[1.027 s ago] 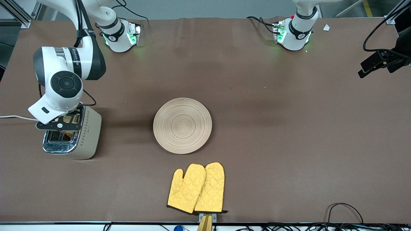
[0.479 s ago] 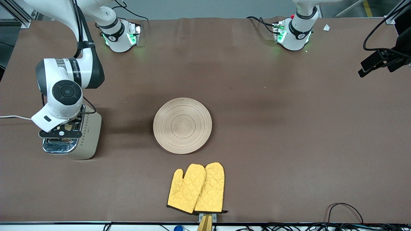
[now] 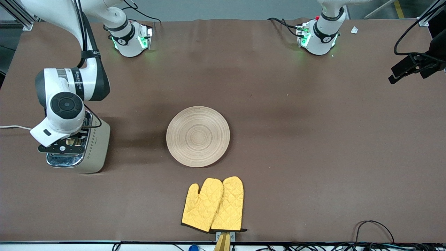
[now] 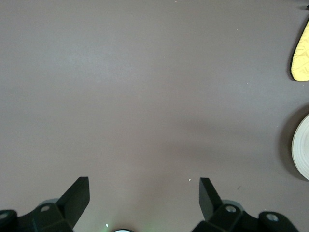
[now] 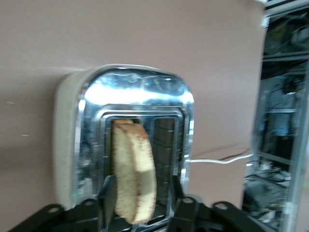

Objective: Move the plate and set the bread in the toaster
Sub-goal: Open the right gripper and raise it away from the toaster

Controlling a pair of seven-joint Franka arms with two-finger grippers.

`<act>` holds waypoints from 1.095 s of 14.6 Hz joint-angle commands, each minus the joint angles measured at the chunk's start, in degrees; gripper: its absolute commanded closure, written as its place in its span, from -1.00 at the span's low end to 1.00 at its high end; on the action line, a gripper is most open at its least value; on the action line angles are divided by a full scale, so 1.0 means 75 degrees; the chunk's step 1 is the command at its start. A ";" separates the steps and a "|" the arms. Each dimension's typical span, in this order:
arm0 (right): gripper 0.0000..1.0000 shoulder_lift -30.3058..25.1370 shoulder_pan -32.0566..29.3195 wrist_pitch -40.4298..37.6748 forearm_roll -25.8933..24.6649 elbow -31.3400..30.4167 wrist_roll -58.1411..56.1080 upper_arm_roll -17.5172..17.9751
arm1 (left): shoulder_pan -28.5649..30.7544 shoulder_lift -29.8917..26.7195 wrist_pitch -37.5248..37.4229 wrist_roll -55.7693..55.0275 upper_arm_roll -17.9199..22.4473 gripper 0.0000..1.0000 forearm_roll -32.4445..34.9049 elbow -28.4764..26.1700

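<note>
The cream-beige toaster [image 3: 94, 146] stands at the right arm's end of the table. My right gripper [image 3: 63, 145] hangs just over its chrome top [image 5: 135, 92]. In the right wrist view the bread [image 5: 133, 169] stands on edge in one slot, leaning, between my right gripper's [image 5: 141, 193] open fingers. One finger is beside the slice, the other stands clear of it. The wooden plate [image 3: 198, 136] lies bare at the table's middle; its rim shows in the left wrist view [image 4: 301, 152]. My left gripper [image 4: 144, 186] is open and empty, high over bare table.
A pair of yellow oven mitts [image 3: 213, 204] lies nearer to the front camera than the plate; one tip shows in the left wrist view [image 4: 301, 53]. The toaster's white cord [image 3: 14, 127] runs off the table's end. My black left gripper hangs at the left arm's end.
My right gripper has shifted along the toaster's top toward the front camera and dropped a little. The plate, the mitts and the left arm have not moved.
</note>
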 commanded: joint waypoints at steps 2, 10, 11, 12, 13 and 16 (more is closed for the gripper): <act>-1.00 -0.0129 -0.0078 -0.0871 0.1389 0.0691 -0.0038 0.0035 | 0.0036 -0.0127 -0.0055 0.0132 -0.0006 -1.00 -0.0101 -0.0080; -1.00 -0.0667 -0.0102 -0.3415 0.3325 0.2930 -0.0765 -0.0235 | 0.0024 -0.0115 -0.0043 0.0132 -0.0006 -1.00 -0.0089 -0.0068; -1.00 -0.0819 -0.0102 -0.3511 0.3338 0.2990 -0.0881 -0.0235 | 0.0024 -0.0104 -0.0043 0.0132 -0.0006 -1.00 -0.0089 -0.0080; -1.00 -0.0960 -0.0102 -0.3500 0.3338 0.2991 -0.1010 -0.0235 | 0.0024 -0.0104 -0.0043 0.0132 -0.0006 -1.00 -0.0089 -0.0080; -1.00 -0.1066 -0.0102 -0.3500 0.3326 0.3002 -0.1034 -0.0235 | 0.0024 -0.0104 -0.0043 0.0132 -0.0006 -1.00 -0.0089 -0.0080; -1.00 -0.1627 -0.0102 -0.3523 0.3407 0.3002 -0.1337 -0.0550 | 0.0024 -0.0069 -0.0043 0.0132 -0.0006 -1.00 -0.0077 -0.0057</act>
